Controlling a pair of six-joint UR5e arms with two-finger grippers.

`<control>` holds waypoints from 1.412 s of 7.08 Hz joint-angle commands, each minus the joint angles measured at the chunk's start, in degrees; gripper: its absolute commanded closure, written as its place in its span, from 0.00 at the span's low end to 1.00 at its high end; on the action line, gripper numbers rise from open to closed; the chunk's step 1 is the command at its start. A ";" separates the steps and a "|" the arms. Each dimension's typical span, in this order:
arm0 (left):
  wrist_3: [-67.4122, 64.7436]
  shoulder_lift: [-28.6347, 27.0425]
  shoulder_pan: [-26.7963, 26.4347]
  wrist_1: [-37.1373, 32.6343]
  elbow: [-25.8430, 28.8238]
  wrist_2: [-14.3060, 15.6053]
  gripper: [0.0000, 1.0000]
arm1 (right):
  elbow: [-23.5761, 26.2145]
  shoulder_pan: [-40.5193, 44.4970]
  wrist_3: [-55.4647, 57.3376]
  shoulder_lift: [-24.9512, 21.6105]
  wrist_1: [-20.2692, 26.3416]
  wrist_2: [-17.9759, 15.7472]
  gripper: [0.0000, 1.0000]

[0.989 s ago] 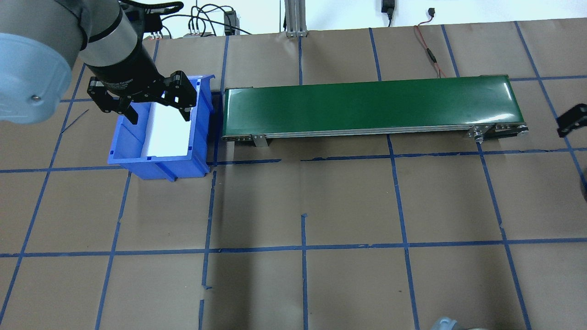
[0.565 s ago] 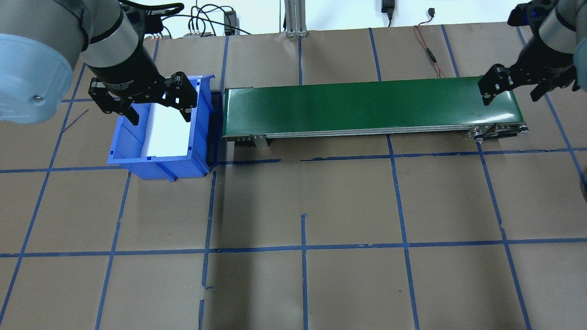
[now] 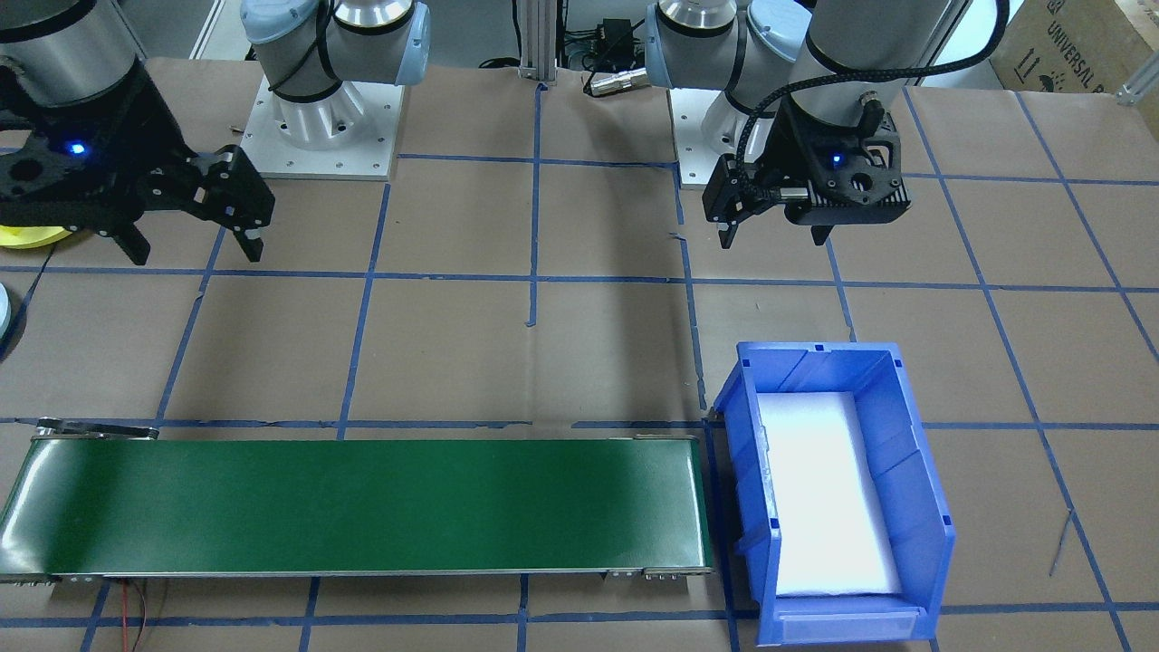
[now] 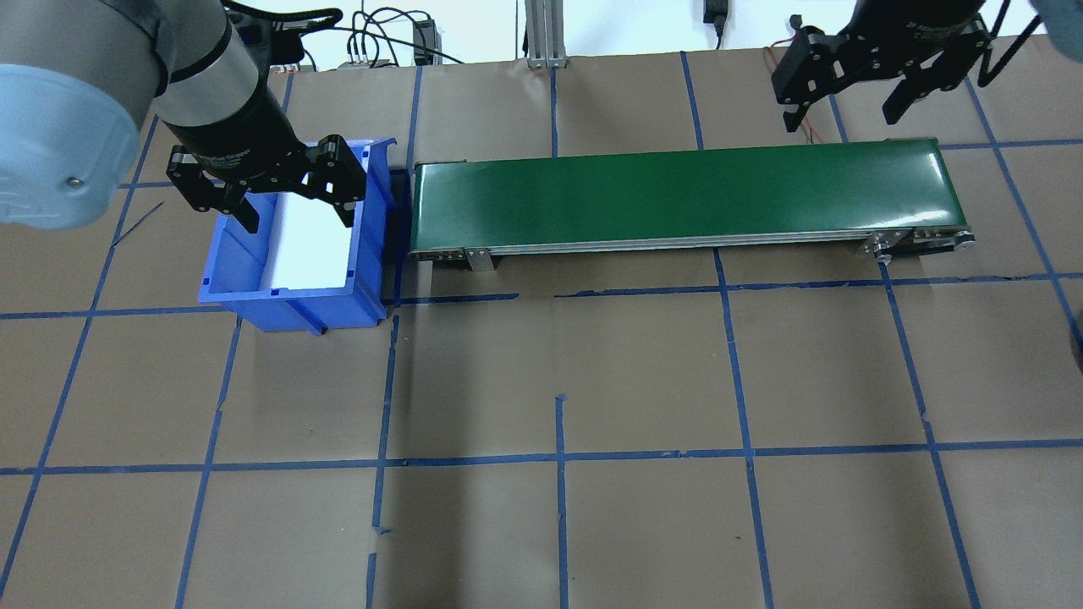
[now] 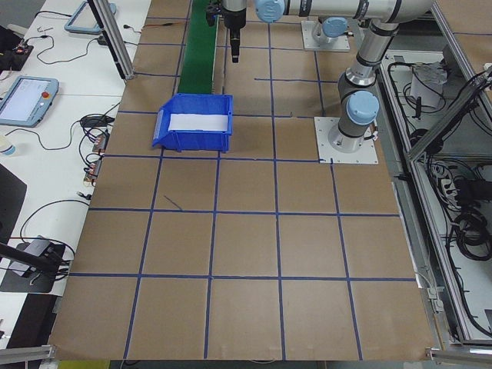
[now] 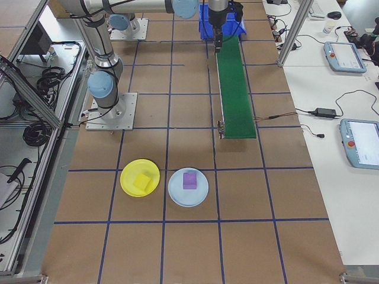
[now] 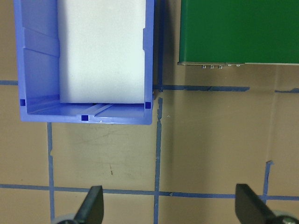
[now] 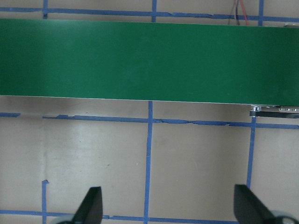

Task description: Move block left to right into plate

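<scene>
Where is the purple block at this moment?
In the exterior right view, the purple block lies on the pale blue plate, just right of the yellow plate in that view. Both plates sit on the table nearer the camera than the green conveyor.

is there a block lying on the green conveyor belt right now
No, the green conveyor belt is bare along its whole length in the overhead view; the only blocks visible sit on the yellow plate and the blue plate.

Both UR5e arms: silver aluminium tubes, pale blue joint caps, square white bolted base plates. Black left gripper (image 4: 292,190) and right gripper (image 4: 846,80), blue LED on each wrist housing, black cable coiled round left forearm.
</scene>
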 commanded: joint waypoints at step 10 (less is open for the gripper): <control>-0.11 -0.70 0.31 4.66 -0.68 -4.44 0.00 | 0.37 1.09 9.05 0.03 6.18 -1.06 0.00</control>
